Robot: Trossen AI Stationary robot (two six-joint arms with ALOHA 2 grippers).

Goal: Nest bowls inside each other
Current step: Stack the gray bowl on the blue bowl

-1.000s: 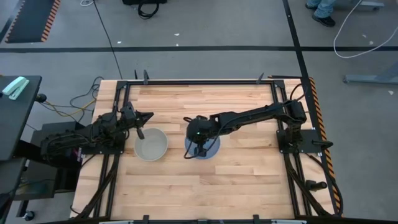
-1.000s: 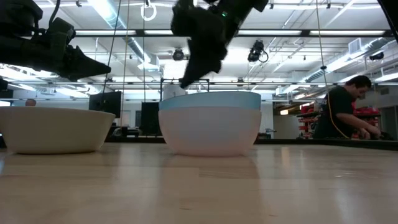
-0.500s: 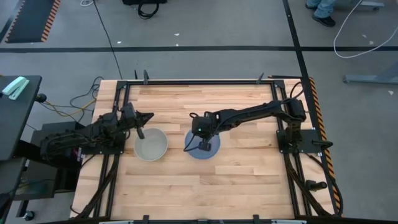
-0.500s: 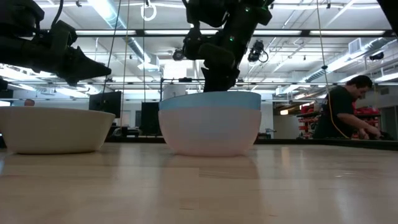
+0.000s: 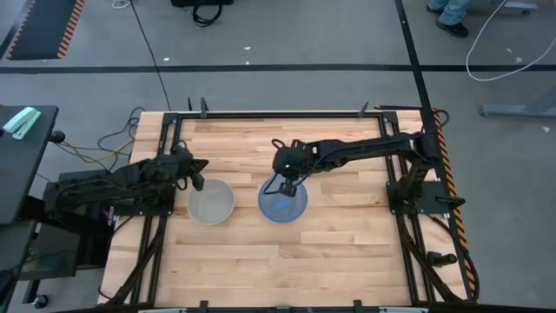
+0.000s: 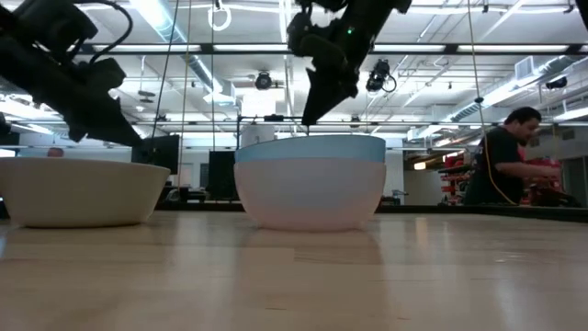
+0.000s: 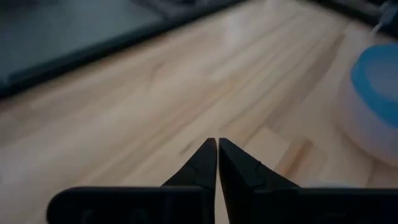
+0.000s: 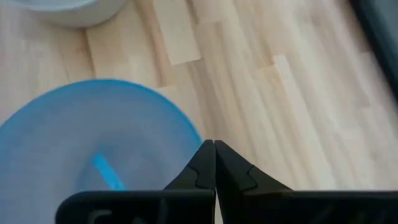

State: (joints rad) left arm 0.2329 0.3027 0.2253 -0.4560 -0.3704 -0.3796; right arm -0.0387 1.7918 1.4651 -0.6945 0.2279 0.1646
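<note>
Right gripper (image 5: 282,180): fingers closed on nothing, above the blue bowl's far rim.
Left gripper (image 5: 196,178): fingers closed, empty, over the grey-white bowl's far-left edge.
Blue bowl (image 5: 283,203): table centre, nested in a pale bowl (image 6: 310,196).
Grey-white bowl (image 5: 211,202): just left, apart.

Bright, even light falls from long ceiling strips (image 6: 175,23) that show white and blown out in the low view. The worktop (image 5: 347,252) is evenly lit from above, with only soft, short shadows under the arms. In the low view its near boards are blurred and carry a pale sheen. The left wrist view is soft throughout; the blue bowl (image 7: 379,93) there is out of focus.
</note>
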